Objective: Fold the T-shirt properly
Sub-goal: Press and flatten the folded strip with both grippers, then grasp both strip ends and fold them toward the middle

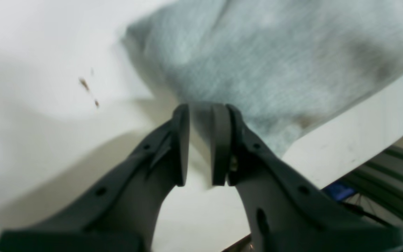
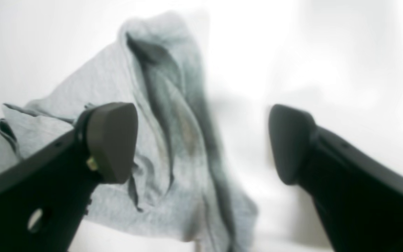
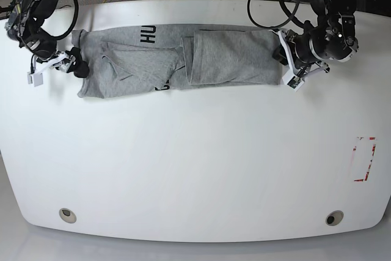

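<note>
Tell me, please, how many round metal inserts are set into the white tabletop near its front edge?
2. One round insert sits near the front left corner of the table in the base view, the other insert near the front right corner. The T-shirt doesn't cover the front edge.

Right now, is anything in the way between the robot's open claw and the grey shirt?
No, nothing visible is in the way. The right gripper is wide open at one end of the T-shirt, with bare white table on its outer side. The left gripper is nearly shut at the shirt's other end.
</note>
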Controlling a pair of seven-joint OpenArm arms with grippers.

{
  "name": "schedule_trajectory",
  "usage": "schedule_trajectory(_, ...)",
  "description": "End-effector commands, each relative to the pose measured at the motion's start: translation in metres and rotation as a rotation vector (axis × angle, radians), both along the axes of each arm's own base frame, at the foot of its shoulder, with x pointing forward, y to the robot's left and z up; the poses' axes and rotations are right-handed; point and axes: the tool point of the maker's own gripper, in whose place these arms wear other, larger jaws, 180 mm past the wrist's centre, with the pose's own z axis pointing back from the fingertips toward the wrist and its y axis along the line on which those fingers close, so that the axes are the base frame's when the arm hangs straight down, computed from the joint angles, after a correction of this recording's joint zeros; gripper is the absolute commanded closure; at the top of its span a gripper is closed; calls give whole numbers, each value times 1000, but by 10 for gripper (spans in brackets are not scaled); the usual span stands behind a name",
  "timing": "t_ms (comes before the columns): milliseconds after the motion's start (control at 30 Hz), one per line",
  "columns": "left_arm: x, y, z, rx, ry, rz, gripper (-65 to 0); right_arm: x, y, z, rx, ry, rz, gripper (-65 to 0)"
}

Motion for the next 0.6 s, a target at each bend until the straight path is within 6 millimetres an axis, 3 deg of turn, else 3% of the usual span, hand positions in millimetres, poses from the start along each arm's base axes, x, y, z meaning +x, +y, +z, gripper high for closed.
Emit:
schedule_trajectory(0, 6, -1, 4, -10, -27, -4, -89, 5, 4, 9, -5, -45, 20, -563)
schedule_trajectory(233, 7, -1, -8, -51, -17, 19, -89, -2, 54, 0, 26, -41, 125, -561)
schedule_trajectory(400, 7, 0, -9, -51, -17, 19, -89, -3, 69, -2, 51, -44, 132, -552)
schedule_trajectory(467, 7, 0, -9, -51, -17, 19, -89, -4, 71, -3, 57, -45, 129, -495)
schedule_trajectory(567, 9, 0, -7, -53, -22, 22, -89, 1, 71, -2, 49, -51, 129, -320)
